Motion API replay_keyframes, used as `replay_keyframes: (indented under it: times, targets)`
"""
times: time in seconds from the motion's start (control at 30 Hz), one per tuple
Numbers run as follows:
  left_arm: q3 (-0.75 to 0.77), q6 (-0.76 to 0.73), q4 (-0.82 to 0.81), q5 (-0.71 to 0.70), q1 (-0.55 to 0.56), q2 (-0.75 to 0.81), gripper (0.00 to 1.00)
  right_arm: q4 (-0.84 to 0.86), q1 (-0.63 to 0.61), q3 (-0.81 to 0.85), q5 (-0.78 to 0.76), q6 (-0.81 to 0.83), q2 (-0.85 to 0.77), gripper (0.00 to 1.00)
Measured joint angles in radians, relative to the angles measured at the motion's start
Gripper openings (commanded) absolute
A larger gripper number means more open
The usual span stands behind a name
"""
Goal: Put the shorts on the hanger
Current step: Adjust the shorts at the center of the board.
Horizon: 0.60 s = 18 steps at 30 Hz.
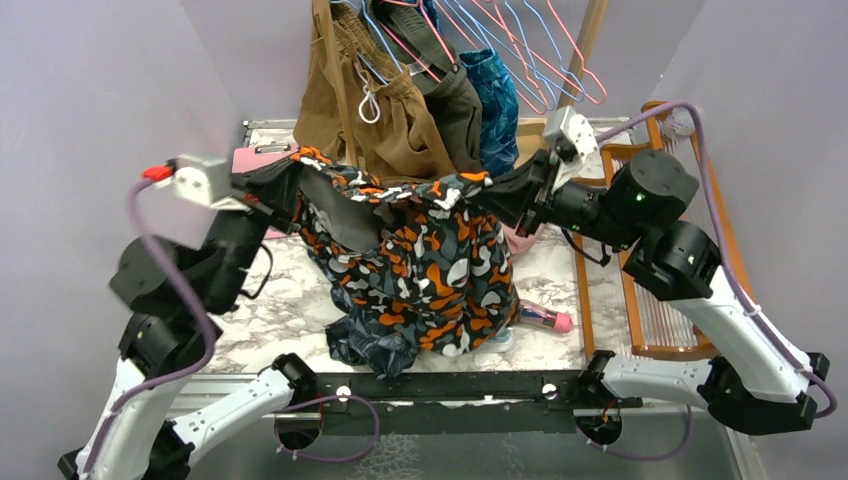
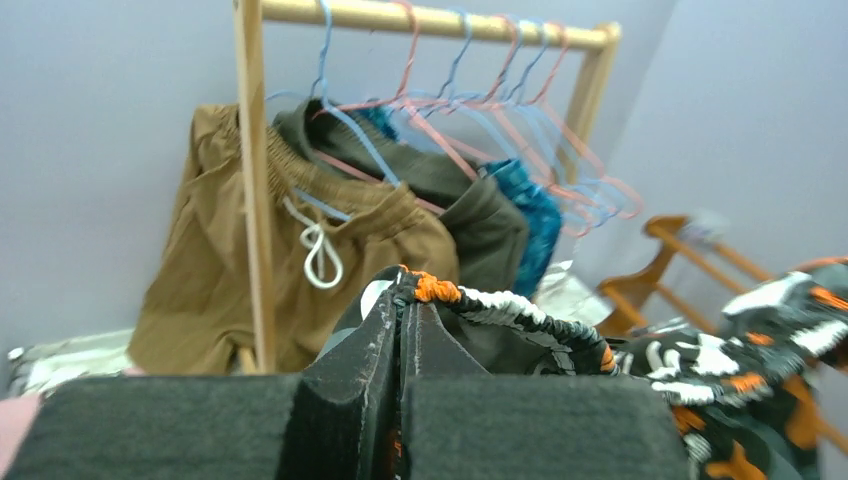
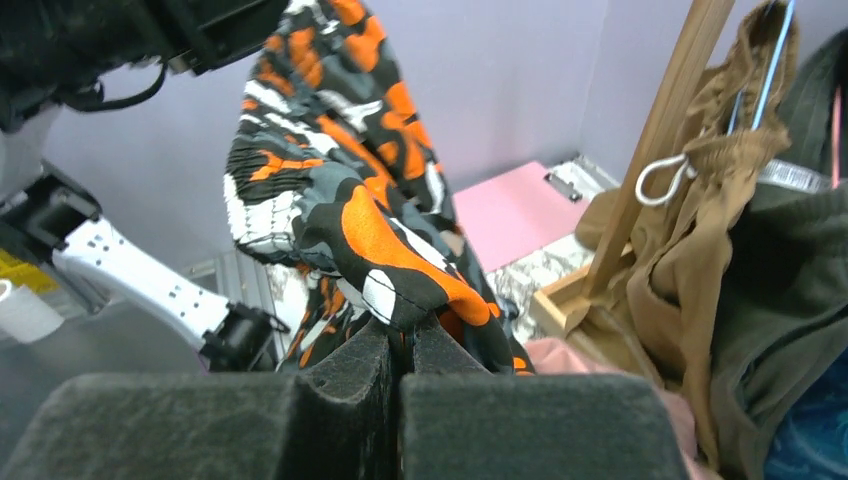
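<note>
The shorts [image 1: 425, 265], dark with orange, white and grey blobs, hang stretched between both grippers above the marbled table. My left gripper [image 1: 283, 187] is shut on the left end of the waistband. In the left wrist view the left gripper [image 2: 410, 300] pinches the gathered elastic of the shorts [image 2: 525, 318]. My right gripper [image 1: 533, 197] is shut on the right end. In the right wrist view the right gripper [image 3: 402, 332] has a fold of the shorts [image 3: 345, 215] in it. A thin pink wire hanger [image 1: 592, 82] hangs empty on the rail among light-blue ones.
A wooden clothes rail [image 2: 420, 18] at the back carries brown shorts [image 1: 385, 125], an olive garment [image 1: 455, 105] and a blue one [image 1: 495, 95]. A wooden rack [image 1: 650, 310] lies at the right. A pink clipboard [image 3: 510, 210] and a small pink object [image 1: 548, 319] lie on the table.
</note>
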<state>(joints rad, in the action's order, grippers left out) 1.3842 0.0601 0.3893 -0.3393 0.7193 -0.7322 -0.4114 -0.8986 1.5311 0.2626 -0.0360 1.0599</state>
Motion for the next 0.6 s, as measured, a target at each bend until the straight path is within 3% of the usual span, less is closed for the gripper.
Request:
replay_keyframes:
  times: [0.2,0.37,0.6]
  targets:
    - [-0.048,0.071,-0.044,0.08,0.0,0.09,0.0,0.022,0.001,0.047,-0.06,-0.008,0.096,0.01]
    - [-0.146,0.128,0.0,0.09,0.0,0.108,0.0,0.047,0.048,-0.131,-0.105,-0.079,0.152,0.01]
    - [-0.307,0.254,0.088,0.042,0.0,0.135,0.0,0.037,0.235,-0.327,-0.133,-0.265,0.183,0.01]
